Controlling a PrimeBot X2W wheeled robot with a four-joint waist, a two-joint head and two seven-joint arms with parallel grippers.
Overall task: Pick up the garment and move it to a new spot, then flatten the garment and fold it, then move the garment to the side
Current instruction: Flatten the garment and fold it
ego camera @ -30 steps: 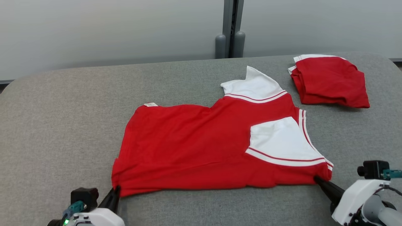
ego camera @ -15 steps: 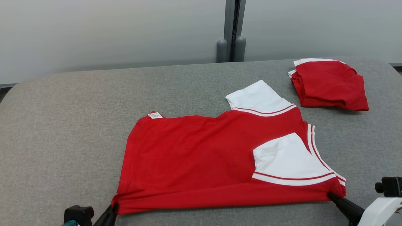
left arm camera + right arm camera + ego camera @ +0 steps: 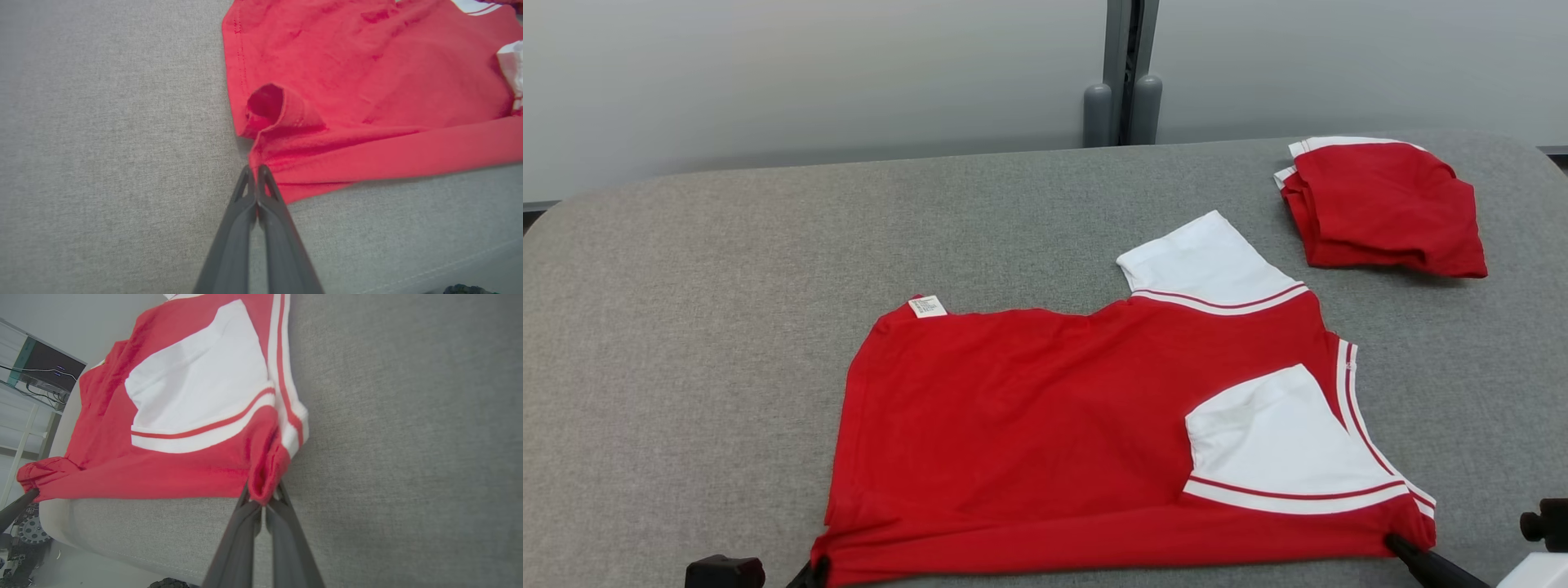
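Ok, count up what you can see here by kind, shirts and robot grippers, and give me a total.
Shirts: 2, the spread shirt and the folded shirt
Grippers: 2, the left gripper and the right gripper, jaws shut on the spread shirt's near edge
Total: 4

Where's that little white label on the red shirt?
In the head view, the label sits at the shirt's far left corner, away from the robot, well left of the upper white sleeve.
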